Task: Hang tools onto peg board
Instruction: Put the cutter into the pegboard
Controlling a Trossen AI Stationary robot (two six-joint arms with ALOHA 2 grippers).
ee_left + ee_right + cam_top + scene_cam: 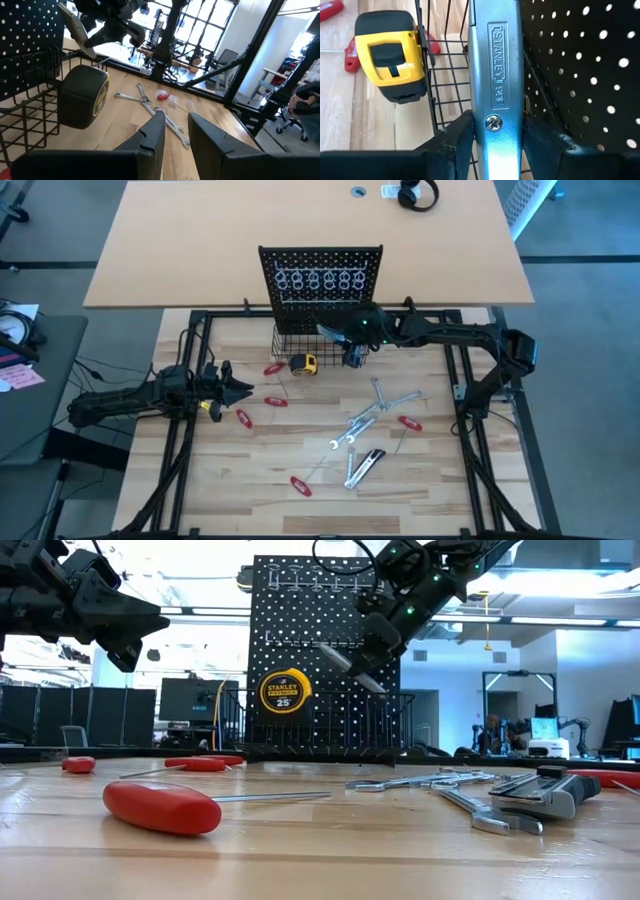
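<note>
The black peg board (320, 275) stands upright at the far side, with ring hooks (318, 281) and a wire basket (300, 345) at its base. My right gripper (348, 340) hovers over the basket's right part, shut on a silver utility knife (495, 75). My left gripper (235, 388) waits open above the table's left side. Red-handled tools (272, 401) and silver wrenches (385, 408) lie flat on the wooden table. My right gripper pinches the knife's two narrow long edges between its fingers (454, 137), near the screw in the body's middle (493, 122). The knife lies across the fingers and sticks out to both sides of them. It slants down, lifted clear above the basket, close to the board's face.
A yellow tape measure (303, 364) hangs on the outside of the basket's near rim, left of the middle. A grey tool (365, 468) and more red handles (300, 485) lie toward the near edge. Black frame rails (465, 415) run along both table sides.
</note>
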